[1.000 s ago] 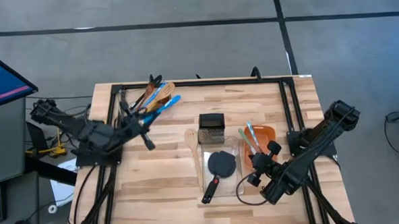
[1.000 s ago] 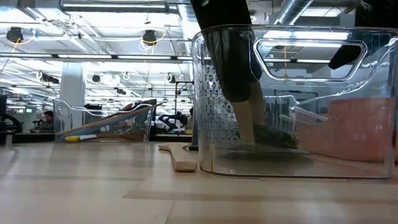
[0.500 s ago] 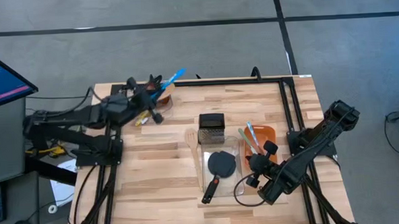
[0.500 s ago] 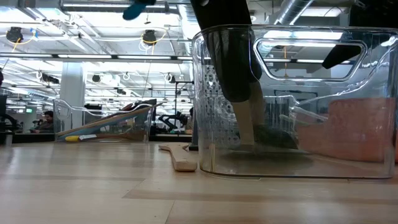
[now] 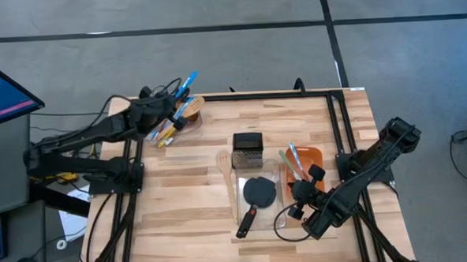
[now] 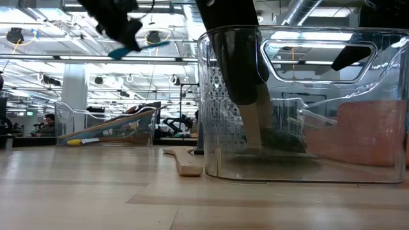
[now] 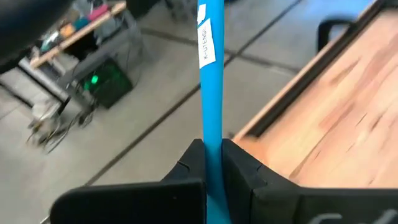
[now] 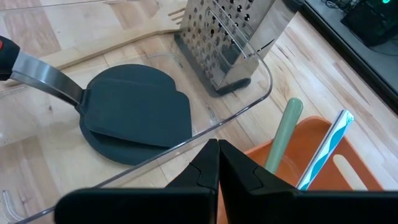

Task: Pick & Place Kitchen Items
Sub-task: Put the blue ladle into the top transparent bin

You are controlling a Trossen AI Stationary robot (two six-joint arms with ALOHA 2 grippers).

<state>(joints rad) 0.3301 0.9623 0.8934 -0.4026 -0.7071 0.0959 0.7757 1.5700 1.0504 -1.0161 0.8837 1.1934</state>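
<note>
My left gripper is high above the table's far left corner, shut on a blue utensil. It also shows in the low view and in the left wrist view. Below it a clear bin holds wooden, yellow and blue utensils. My right gripper is shut and empty, beside the middle clear bin and the orange container. That bin holds a black turner. A steel grater stands behind the bin. My left gripper pinches the blue utensil's slim handle between its two fingers. The handle runs on beyond the fingertips, along the fingers, and bears a white label. The utensil is lifted clear of the bin and the table, slanting toward the far edge.
A wooden spoon lies flat on the table left of the grater. The turner's handle sticks out over the bin's near rim. Green and blue-white handles lean in the orange container. A black frame runs round the table's edges.
My left gripper has come down and gone toward the table's far left corner, carrying the blue utensil along. The utensil's free end has swung from pointing toward the right edge toward the far edge.
</note>
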